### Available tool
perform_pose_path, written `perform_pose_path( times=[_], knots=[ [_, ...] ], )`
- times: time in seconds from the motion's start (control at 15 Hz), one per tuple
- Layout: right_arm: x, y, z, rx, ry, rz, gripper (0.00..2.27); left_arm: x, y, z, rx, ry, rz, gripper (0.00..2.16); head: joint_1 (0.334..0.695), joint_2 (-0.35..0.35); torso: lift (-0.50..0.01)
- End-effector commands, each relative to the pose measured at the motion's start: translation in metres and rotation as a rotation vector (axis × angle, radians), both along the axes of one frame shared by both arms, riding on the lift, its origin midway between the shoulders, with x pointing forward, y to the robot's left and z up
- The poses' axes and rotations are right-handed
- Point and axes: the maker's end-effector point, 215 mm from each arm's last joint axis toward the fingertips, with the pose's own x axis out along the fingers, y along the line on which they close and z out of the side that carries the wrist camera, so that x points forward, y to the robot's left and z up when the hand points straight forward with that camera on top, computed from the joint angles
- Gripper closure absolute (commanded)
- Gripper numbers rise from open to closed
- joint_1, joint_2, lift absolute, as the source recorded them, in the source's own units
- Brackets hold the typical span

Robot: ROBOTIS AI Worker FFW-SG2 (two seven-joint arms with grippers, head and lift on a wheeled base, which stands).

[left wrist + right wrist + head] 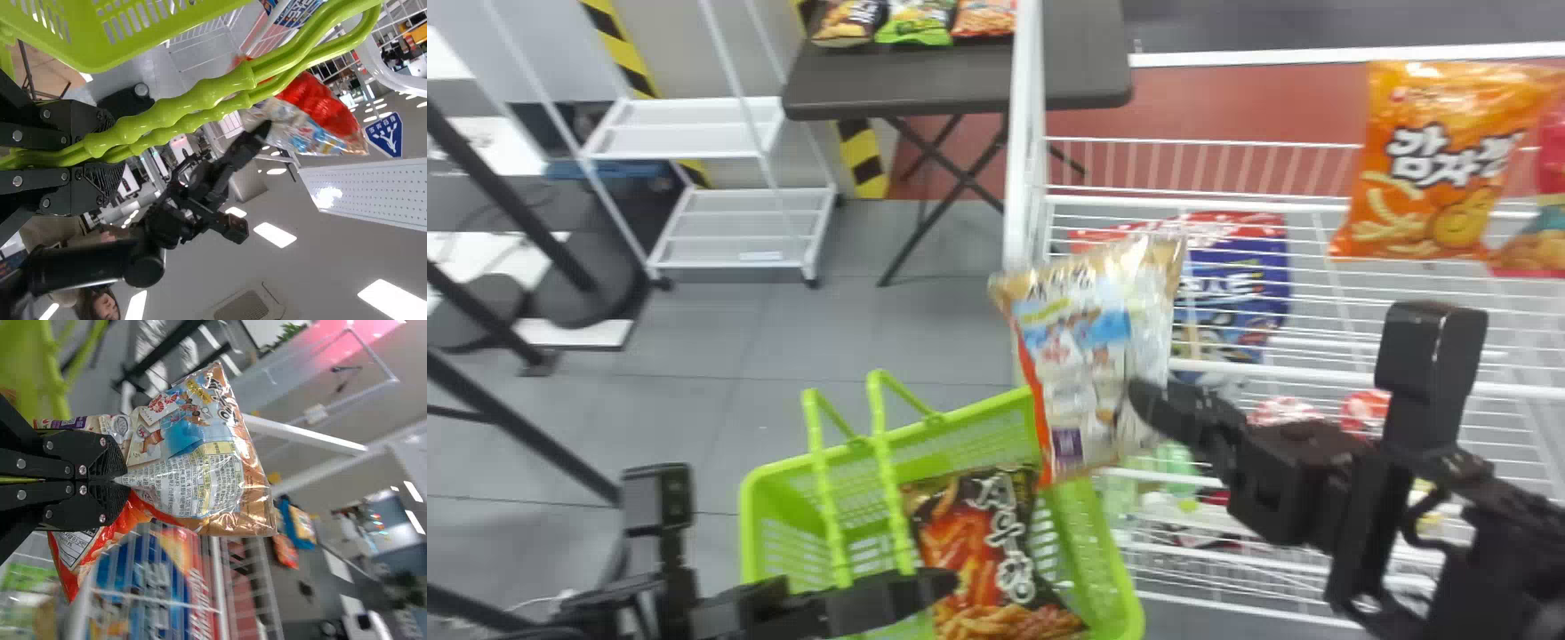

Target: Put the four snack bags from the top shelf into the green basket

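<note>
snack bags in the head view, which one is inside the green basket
The dark bag picturing reddish snacks; the tan one is held up by the right hand.

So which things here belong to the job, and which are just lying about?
For the job:
basket, handles in the left jaws
dark bag inside it
pale bag in the right jaws
orange bag and red bag, top shelf

Just lying about:
blue bag, lower shelf
three bags on the table

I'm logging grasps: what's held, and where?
Right end effector: a snack bag, by a pinched fold at its side. Left end effector: the green basket, by its two handles.
</note>
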Motion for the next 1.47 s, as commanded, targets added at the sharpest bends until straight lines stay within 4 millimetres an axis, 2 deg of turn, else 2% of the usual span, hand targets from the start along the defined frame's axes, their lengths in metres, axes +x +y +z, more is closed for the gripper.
perform_pose_path(
  times=[0.0,0.07,0.2,0.27,0.47,0.53,0.6,0.67,0.73,0.8,0.87,1.0,1.07,1.13,1.2,1.33,1.4],
  knots=[
    [-0.030,0.034,-0.020,-0.007,0.094,0.094,2.26,0.000,0.000,0.003,-0.010,-0.005,-0.004,2.15,0.695,0.219,0.000],
    [-0.038,0.047,-0.025,0.005,0.117,0.125,2.26,0.000,0.000,0.003,-0.010,-0.005,-0.004,2.15,0.695,0.271,0.000],
    [-0.049,0.070,-0.038,-0.001,0.156,0.176,2.26,0.000,0.000,0.003,-0.010,-0.007,-0.004,2.15,0.695,0.326,0.000],
    [-0.062,0.083,-0.050,-0.016,0.198,0.215,2.26,0.000,0.000,0.003,-0.010,-0.007,-0.004,2.15,0.695,0.348,0.000],
    [-0.077,0.109,-0.082,-0.073,0.248,0.286,2.26,0.002,0.000,0.004,-0.012,-0.010,-0.004,2.15,0.695,0.350,0.000],
    [-0.081,0.119,-0.093,-0.084,0.265,0.316,2.16,0.002,0.000,0.005,-0.013,-0.012,-0.004,2.15,0.695,0.350,0.000],
    [-0.081,0.130,-0.099,-0.088,0.262,0.339,1.93,0.002,-0.001,0.005,-0.013,-0.012,-0.005,2.15,0.695,0.350,0.000],
    [-0.084,0.139,-0.106,-0.096,0.268,0.365,1.28,0.002,-0.001,0.005,-0.013,-0.012,-0.005,2.15,0.695,0.350,0.000],
    [-0.086,0.144,-0.109,-0.106,0.269,0.383,0.33,0.002,-0.001,0.005,-0.015,-0.012,-0.005,2.15,0.695,0.350,0.000],
    [-0.088,0.145,-0.110,-0.109,0.272,0.387,0.00,0.002,0.000,0.006,-0.014,-0.013,-0.005,2.15,0.695,0.350,0.000],
    [-0.086,0.142,-0.108,-0.106,0.268,0.381,0.00,0.001,0.002,0.005,-0.014,-0.010,0.001,2.15,0.695,0.350,0.000],
    [-0.070,0.118,-0.093,-0.090,0.245,0.331,0.03,0.000,0.005,0.005,-0.013,-0.007,0.005,2.15,0.695,0.350,0.000],
    [-0.058,0.099,-0.082,-0.075,0.223,0.288,0.03,0.000,0.005,0.005,-0.014,-0.008,0.005,2.15,0.695,0.350,0.000],
    [-0.039,0.071,-0.064,-0.068,0.179,0.216,0.03,0.000,0.005,0.005,-0.014,-0.008,0.005,2.15,0.695,0.350,0.000],
    [-0.017,0.039,-0.047,-0.065,0.131,0.136,0.03,0.000,0.005,0.005,-0.016,-0.007,0.005,2.15,0.695,0.350,0.000],
    [0.037,-0.050,-0.010,-0.086,0.008,-0.066,0.04,-0.001,0.007,0.005,-0.017,-0.004,0.007,2.15,0.695,0.350,0.000],
    [0.062,-0.089,0.004,-0.113,-0.046,-0.153,0.04,-0.002,0.007,0.005,-0.017,-0.006,0.008,2.15,0.695,0.290,0.000]
  ],
)
